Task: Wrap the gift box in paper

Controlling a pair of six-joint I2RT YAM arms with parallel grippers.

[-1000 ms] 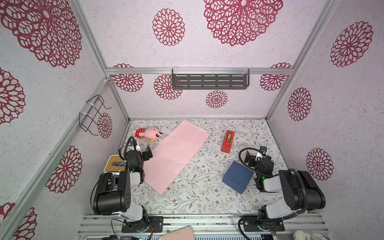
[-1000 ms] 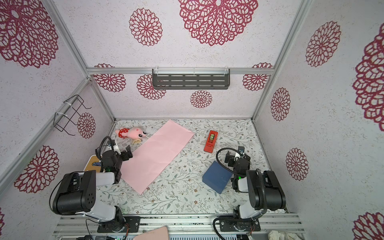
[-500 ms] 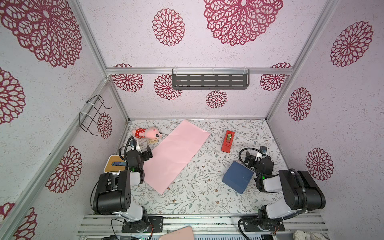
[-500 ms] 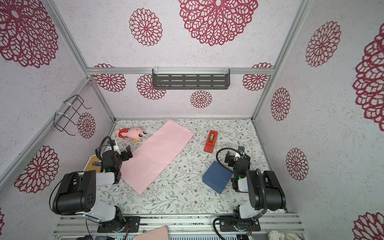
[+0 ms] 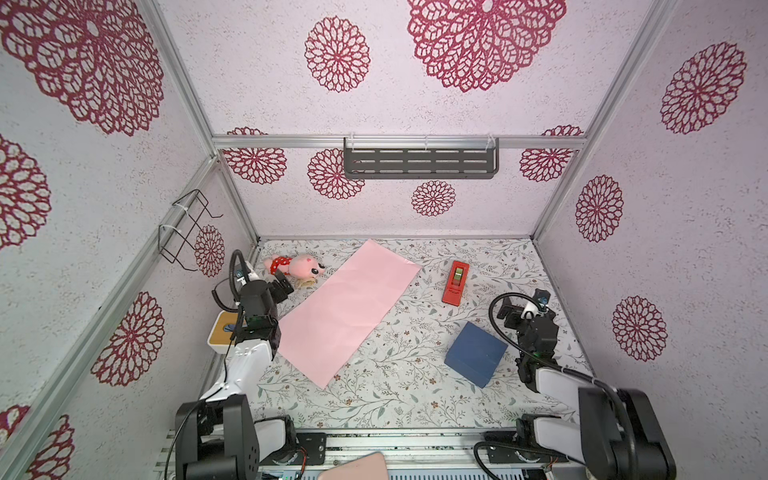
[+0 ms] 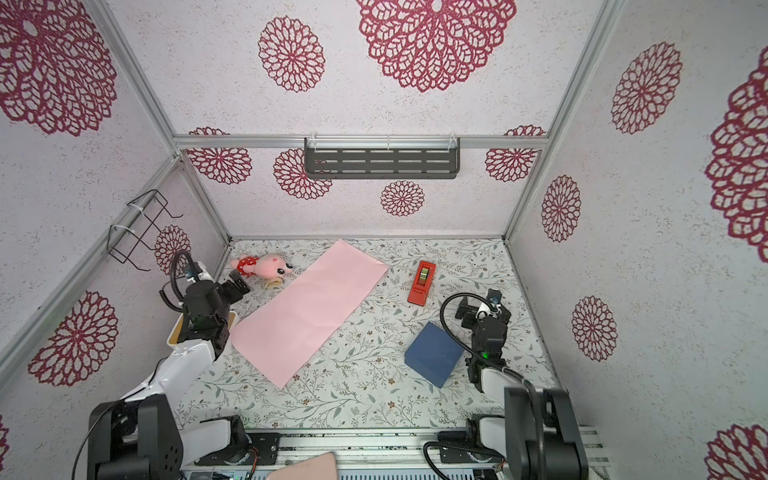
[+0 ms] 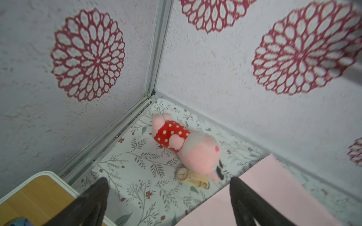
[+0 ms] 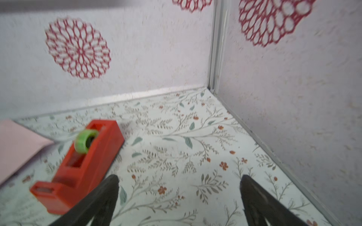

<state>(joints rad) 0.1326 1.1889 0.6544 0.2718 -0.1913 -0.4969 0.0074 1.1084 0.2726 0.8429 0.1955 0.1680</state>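
Since a second ago nothing on the table [image 5: 395, 399] has shifted, but both grippers have risen. In both top views the paper [image 5: 349, 309] lies flat, pink face up, just beside the left gripper [image 5: 284, 286]. The gift box [image 5: 476, 353] rests well apart from the sheet, just beside the right gripper [image 5: 511, 315] and behind its fingertips. The left wrist view shows that gripper's jaws wide and empty, with a plush toy [image 7: 184, 144] ahead. The right wrist view shows jaws wide and empty, a tape dispenser [image 8: 84, 160] beside them and the box out of frame. The right arm would do well to draw back, square its jaws to two flat box faces, then set the box mid-sheet.
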